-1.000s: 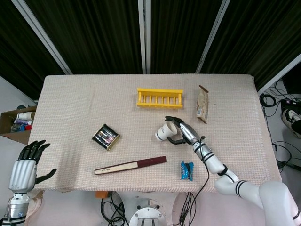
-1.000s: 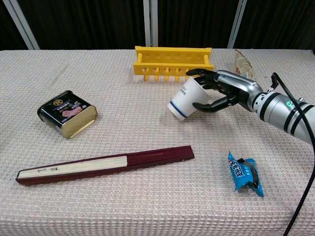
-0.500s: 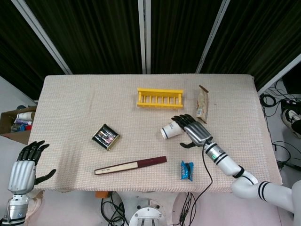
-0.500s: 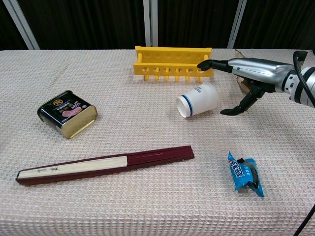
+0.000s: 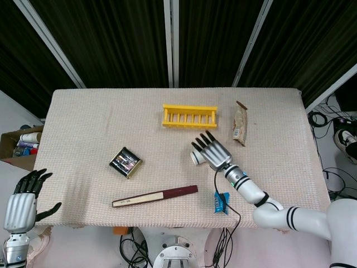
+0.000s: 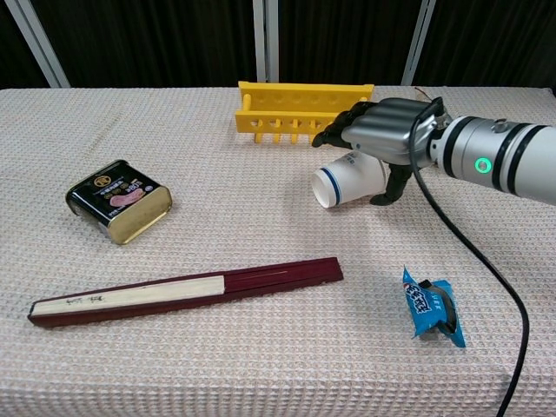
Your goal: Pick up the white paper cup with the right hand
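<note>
Dark curtains back a cloth-covered table (image 5: 83,139). The left hand (image 5: 21,201) hangs off its front-left corner, fingers spread, holding nothing. Right of centre, the white paper cup (image 6: 350,181) lies on its side, long axis left-right, mouth rightward. The right hand (image 6: 380,135) arches over it, fingers apparently not closed.

Table (image 5: 89,111) covered with beige waffle-weave cloth, extending past the front edge. Backdrop from 10 to 2 o'clock: black pleated curtains (image 5: 117,39) divided by pale metal frame bars (image 5: 172,42), some angled. Grey floor (image 5: 11,111) visible at 9 o'clock. Loose black cables (image 5: 334,167) on floor at 3 o'clock. Lighting even.
</note>
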`<control>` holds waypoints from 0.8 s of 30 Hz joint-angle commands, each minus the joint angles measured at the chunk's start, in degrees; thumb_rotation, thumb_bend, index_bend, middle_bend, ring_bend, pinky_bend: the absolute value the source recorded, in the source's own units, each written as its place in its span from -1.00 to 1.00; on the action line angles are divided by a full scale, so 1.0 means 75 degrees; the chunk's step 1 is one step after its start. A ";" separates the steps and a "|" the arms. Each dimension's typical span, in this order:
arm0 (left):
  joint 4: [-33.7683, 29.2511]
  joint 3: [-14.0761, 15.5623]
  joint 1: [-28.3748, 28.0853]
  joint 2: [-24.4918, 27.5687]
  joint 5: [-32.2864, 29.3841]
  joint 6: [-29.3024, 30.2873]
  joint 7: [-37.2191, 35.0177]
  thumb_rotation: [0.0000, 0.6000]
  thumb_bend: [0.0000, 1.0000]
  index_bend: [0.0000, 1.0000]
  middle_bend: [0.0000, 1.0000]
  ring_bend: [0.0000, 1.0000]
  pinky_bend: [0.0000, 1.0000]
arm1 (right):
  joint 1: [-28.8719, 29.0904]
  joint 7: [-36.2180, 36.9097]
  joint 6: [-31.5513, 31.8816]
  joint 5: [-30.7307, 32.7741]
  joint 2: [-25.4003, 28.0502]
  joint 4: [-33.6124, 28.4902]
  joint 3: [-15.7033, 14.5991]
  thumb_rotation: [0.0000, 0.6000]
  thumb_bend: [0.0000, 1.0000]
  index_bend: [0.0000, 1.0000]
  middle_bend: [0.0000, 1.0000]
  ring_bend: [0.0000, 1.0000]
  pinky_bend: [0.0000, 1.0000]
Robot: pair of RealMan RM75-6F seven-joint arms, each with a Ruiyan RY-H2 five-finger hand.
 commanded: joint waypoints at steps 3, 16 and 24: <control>0.0117 0.0011 0.0055 -0.0020 -0.0039 0.0022 -0.0051 1.00 -0.84 -0.59 -0.73 -0.79 -0.67 | 0.0247 -0.0452 0.0077 0.0218 -0.0559 0.0482 -0.0111 1.00 -0.63 -0.68 -0.71 -1.00 -1.00; 0.0329 -0.0013 0.0175 -0.0057 -0.0050 0.0171 -0.0309 1.00 -0.84 -0.59 -0.73 -0.79 -0.67 | -0.0244 0.2671 0.0678 -0.0808 -0.0755 0.0758 0.0160 1.00 -0.33 -0.11 -0.35 -0.73 -1.00; 0.0276 -0.0013 0.0112 -0.0072 0.0022 0.0086 -0.0242 1.00 -0.84 -0.59 -0.73 -0.79 -0.67 | -0.0948 0.9003 0.1030 -0.2267 -0.0535 0.1002 0.0161 1.00 -0.36 -0.10 -0.37 -0.73 -1.00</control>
